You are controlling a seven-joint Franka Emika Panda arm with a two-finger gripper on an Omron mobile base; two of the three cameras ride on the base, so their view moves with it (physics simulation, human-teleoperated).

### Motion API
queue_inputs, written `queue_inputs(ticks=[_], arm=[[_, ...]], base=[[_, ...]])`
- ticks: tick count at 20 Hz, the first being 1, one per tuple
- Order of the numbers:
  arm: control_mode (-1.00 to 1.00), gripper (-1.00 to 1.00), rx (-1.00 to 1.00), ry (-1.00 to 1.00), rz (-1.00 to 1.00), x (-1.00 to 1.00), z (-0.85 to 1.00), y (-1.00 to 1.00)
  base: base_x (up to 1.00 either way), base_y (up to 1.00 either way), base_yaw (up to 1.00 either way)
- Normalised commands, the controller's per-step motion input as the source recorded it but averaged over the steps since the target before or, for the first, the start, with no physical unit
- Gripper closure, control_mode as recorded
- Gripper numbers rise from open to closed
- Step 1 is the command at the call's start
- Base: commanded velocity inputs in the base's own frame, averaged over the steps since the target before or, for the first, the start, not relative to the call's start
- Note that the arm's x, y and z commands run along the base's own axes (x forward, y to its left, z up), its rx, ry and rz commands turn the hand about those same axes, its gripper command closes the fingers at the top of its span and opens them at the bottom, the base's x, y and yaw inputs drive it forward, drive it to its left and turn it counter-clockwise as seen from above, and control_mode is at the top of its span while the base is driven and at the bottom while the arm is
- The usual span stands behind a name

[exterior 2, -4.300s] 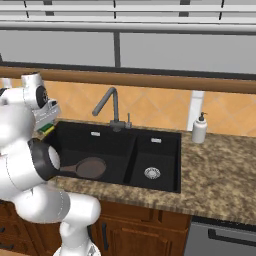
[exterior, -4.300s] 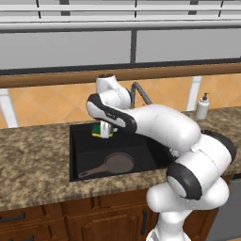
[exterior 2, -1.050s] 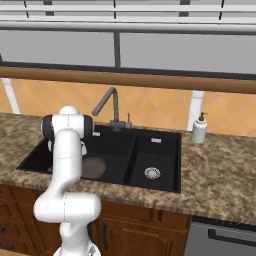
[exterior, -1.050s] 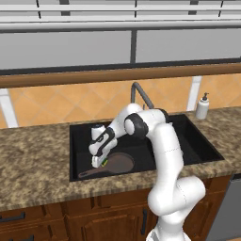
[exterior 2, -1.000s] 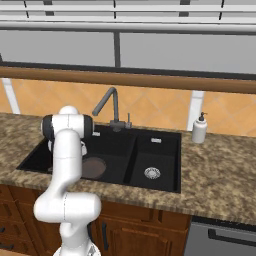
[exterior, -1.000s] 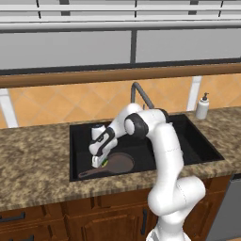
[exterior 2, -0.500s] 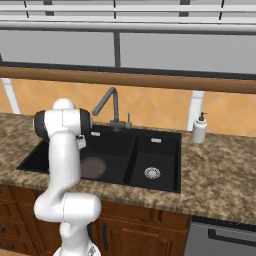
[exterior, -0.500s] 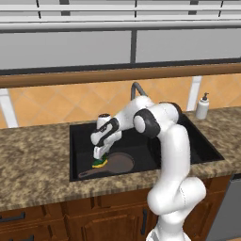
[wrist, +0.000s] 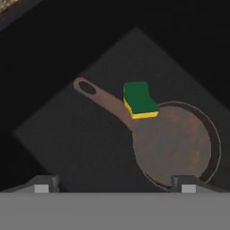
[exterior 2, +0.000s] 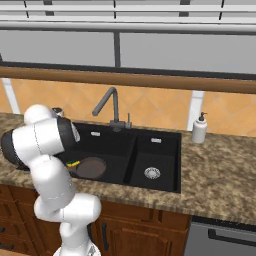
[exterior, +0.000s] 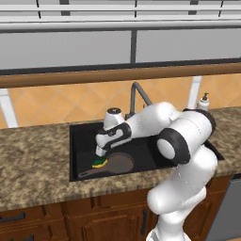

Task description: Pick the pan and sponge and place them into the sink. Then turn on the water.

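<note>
Here, granite counter surrounds black sink.

Speckled granite counter with black sink, white soap bottle by the wall.

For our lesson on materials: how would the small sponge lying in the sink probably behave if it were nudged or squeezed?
The sponge is far smaller than the pan, so it is probably very light. It lies on the base of the pan's handle, so a nudge would likely slide it off. Its blocky, flat-sided shape suggests it won't roll, and would probably compress when squeezed.
</note>
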Motion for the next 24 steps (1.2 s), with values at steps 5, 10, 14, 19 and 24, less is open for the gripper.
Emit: queue_inputs(ticks=[5, 10, 14, 19, 24], arm=[[-1.00, -1.00, 0.00, -0.06, -0.19, -0.44, 1.00, -0.14], [-1.00, -1.00, 0.00, 0.00, -0.20, -0.30, 1.00, -0.29], [-1.00, -1.00, 0.00, 0.00, -0.22, -0.25, 1.00, -0.38], [-1.00, -1.00, 0.00, 0.00, -0.31, -0.26, 0.99, -0.49], [-1.00, -1.00, 0.09, 0.00, -0.36, -0.40, 0.76, -0.76]], base=[[0.00, 0.00, 0.00], [0.00, 0.00, 0.00], [0.00, 0.00, 0.00], [0.00, 0.00, 0.00], [0.00, 0.00, 0.00]])
